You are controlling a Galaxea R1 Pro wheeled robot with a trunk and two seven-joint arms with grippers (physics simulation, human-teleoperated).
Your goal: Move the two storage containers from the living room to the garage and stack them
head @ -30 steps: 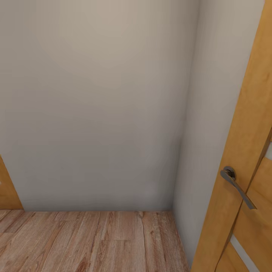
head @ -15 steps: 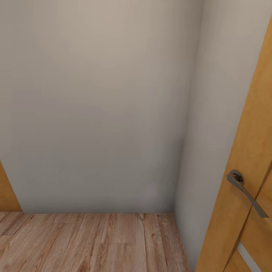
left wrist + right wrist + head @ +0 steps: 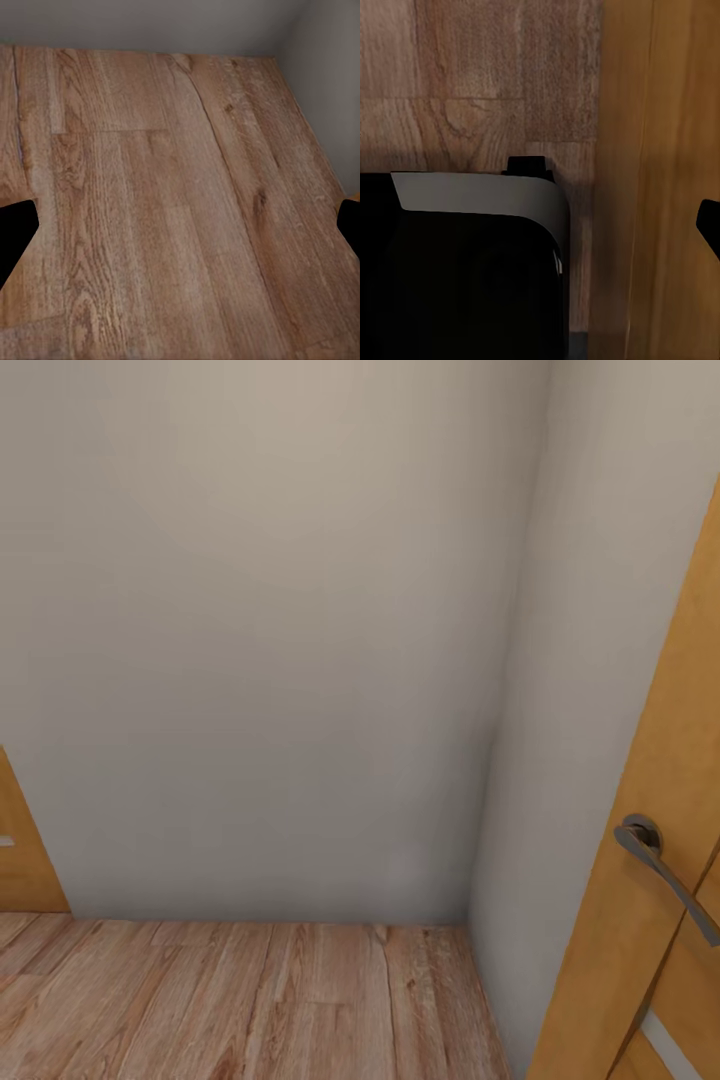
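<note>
The storage containers are out of view. My left gripper (image 3: 180, 232) hangs open over light wood-plank floor (image 3: 165, 195), its black fingertips (image 3: 15, 232) at the two sides of the left wrist view with nothing between them. One black fingertip (image 3: 709, 223) of my right gripper (image 3: 540, 232) shows beside an orange-brown wooden door (image 3: 660, 180); it looks open and holds nothing. The robot's black base (image 3: 457, 277) with its pale band lies below it.
I face a corner of two plain cream walls (image 3: 260, 640) over wood-plank floor (image 3: 250, 1000). An orange-brown door (image 3: 650, 840) with a grey lever handle (image 3: 665, 875) stands close at the right. Another piece of the same wood (image 3: 25, 850) shows at the left edge.
The whole head view has shifted: the door and its handle have slid toward the right edge and lower, so the camera has moved. Nothing in the room itself has moved.
</note>
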